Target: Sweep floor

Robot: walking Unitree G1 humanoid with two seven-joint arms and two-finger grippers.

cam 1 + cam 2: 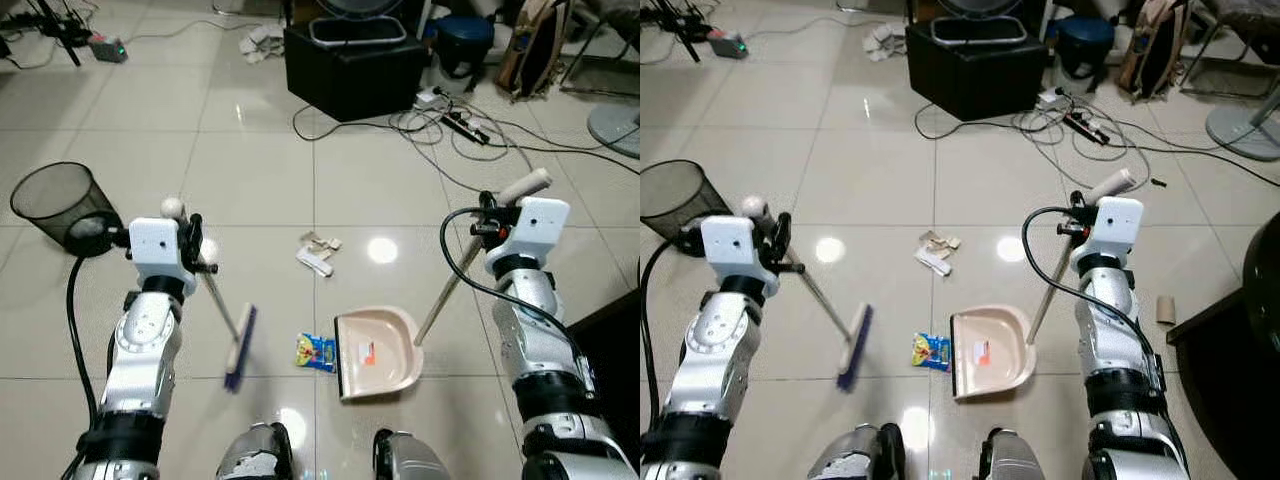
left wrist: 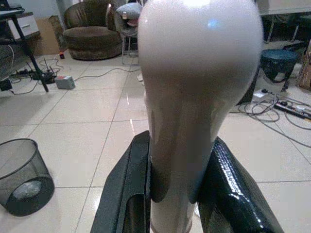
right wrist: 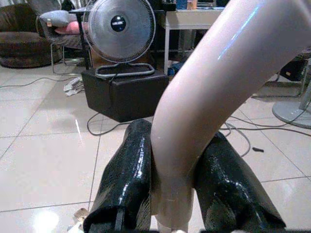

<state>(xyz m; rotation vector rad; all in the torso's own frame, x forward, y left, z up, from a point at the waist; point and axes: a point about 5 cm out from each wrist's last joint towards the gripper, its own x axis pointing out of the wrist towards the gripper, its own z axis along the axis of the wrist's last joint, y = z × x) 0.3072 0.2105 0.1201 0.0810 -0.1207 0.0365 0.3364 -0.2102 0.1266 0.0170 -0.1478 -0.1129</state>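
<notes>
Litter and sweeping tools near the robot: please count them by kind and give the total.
Broom: 1
Dustpan: 1
Mesh bin: 1
Blue wrapper: 1
Paper scraps, one cluster: 1
Cardboard tube: 1
Total: 6

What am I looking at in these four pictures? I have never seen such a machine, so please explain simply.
This is a humanoid robot looking down at a tiled floor. The two wide pictures come from its head camera; the two close ones come from cameras on its wrists. Its left hand is shut on a broom, and its right hand is shut on the long handle of a beige dustpan resting on the floor. A blue wrapper lies just before the pan, crumpled paper farther off. A mesh bin stands to the robot's left.
</notes>
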